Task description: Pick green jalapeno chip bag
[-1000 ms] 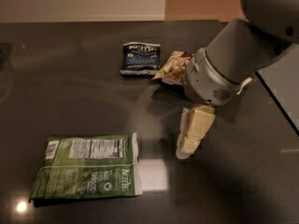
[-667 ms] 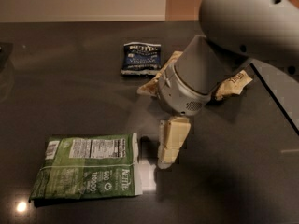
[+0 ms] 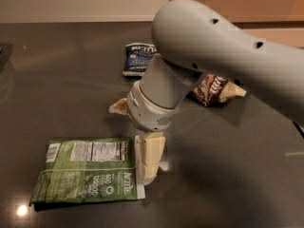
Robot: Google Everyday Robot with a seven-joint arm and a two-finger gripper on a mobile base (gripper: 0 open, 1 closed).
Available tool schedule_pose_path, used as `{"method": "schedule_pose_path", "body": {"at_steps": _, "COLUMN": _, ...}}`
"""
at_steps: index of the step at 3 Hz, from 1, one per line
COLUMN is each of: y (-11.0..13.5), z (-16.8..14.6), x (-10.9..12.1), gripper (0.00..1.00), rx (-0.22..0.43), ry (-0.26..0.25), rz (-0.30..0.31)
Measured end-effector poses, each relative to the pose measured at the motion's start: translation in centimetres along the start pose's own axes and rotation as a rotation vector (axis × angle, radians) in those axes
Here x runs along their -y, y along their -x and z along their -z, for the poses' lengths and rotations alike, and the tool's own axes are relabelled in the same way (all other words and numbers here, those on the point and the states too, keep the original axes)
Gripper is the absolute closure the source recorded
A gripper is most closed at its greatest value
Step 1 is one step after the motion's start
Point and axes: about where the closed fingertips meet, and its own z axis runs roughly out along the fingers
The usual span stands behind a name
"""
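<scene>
1 dark table [image 3: 247,189] fills the frame. Over it the grey arm [image 3: 228,56] bends from upper right to centre, wrist pointing down, apparently to take the flat-lying green jalapeno chip bag [image 3: 85,172] at lower left by its edge. The gripper [image 3: 151,159] stands at the bag's right edge; it is open.

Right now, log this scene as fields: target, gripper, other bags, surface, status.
target: green bag, flat on the table, nutrition label up, front left
gripper: gripper pointing down at the green bag's right edge; open, nothing grasped
other bags: blue bag at the back; brown bag partly behind the arm
surface: dark table
status: green bag not lifted
</scene>
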Motion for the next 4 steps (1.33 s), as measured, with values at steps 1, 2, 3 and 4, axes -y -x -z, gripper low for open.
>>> {"method": "schedule_pose_path", "body": {"at_steps": 1, "y": 1.5, "z": -1.6, "x": -0.1, "gripper": 0.00, "rx": -0.012, "ry": 0.047, "rz": 0.050}}
{"method": "schedule_pose_path", "body": {"at_steps": 2, "y": 2.4, "z": -3.0, "x": 0.1, "gripper": 0.00, "rx": -0.037, "ry": 0.094, "rz": 0.081}}
{"method": "schedule_pose_path", "body": {"at_steps": 3, "y": 2.7, "z": -4.1, "x": 0.3, "gripper": 0.00, "rx": -0.060, "ry": 0.134, "rz": 0.103}}
{"method": "schedule_pose_path", "body": {"at_steps": 4, "y": 2.8, "z": -4.9, "x": 0.7, "gripper": 0.00, "rx": -0.077, "ry": 0.160, "rz": 0.115}}
